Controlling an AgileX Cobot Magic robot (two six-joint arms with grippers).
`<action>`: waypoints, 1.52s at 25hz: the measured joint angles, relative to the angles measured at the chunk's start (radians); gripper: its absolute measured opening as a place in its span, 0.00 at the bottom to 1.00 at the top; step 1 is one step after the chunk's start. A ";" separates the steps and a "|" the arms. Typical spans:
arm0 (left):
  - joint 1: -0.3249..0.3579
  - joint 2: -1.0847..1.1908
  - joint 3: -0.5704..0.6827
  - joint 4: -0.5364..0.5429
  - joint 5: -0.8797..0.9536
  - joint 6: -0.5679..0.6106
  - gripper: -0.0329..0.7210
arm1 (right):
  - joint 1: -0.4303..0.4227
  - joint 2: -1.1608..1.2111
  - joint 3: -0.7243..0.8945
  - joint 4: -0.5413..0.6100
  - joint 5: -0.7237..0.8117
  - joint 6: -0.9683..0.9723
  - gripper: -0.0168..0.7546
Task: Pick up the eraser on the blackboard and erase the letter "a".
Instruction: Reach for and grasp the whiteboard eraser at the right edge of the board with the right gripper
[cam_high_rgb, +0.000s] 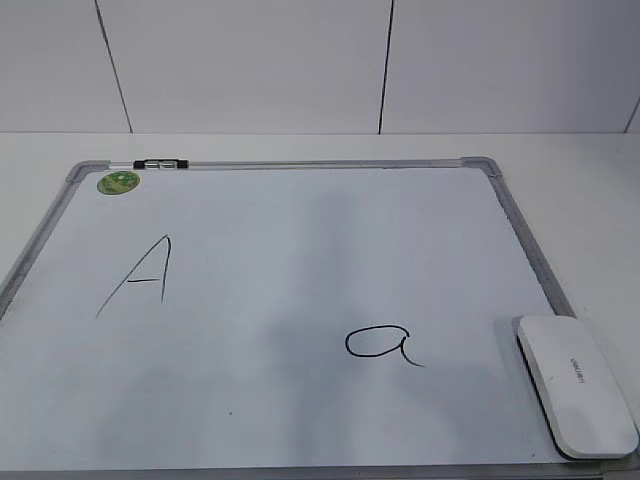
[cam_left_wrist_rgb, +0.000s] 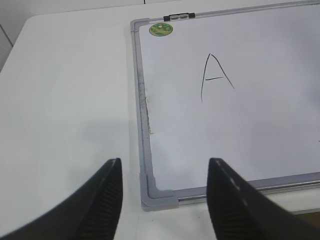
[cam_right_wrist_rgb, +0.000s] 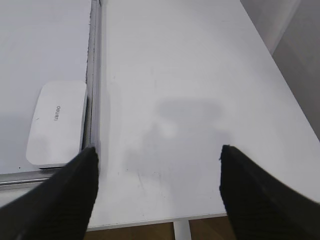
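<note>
The blackboard (cam_high_rgb: 300, 250) is a white board with a silver-grey frame, lying flat on the table. The white eraser (cam_high_rgb: 575, 380) rests at its near right corner; in the right wrist view it (cam_right_wrist_rgb: 56, 122) lies just left of the frame. The letter "a" (cam_high_rgb: 380, 345) is drawn left of the eraser. My left gripper (cam_left_wrist_rgb: 164, 165) is open and empty above the board's near left corner (cam_left_wrist_rgb: 160, 197). My right gripper (cam_right_wrist_rgb: 157, 152) is open and empty over bare table, right of the eraser. Neither gripper shows in the exterior view.
A capital "A" (cam_high_rgb: 140, 275) sits on the board's left half, also in the left wrist view (cam_left_wrist_rgb: 215, 75). A green sticker (cam_high_rgb: 118, 183) and a black clip (cam_high_rgb: 160, 162) are at the far left corner. The white table's (cam_right_wrist_rgb: 200, 75) front edge runs close under my right gripper.
</note>
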 joint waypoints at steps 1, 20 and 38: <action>0.000 0.000 0.000 0.000 0.000 0.000 0.56 | 0.000 0.000 0.000 0.000 0.000 0.000 0.78; 0.000 0.000 0.000 0.000 0.000 0.000 0.56 | 0.000 0.000 0.000 0.000 0.000 0.000 0.78; 0.000 0.000 0.000 0.000 0.000 0.000 0.56 | 0.000 0.000 0.000 0.000 0.000 0.000 0.78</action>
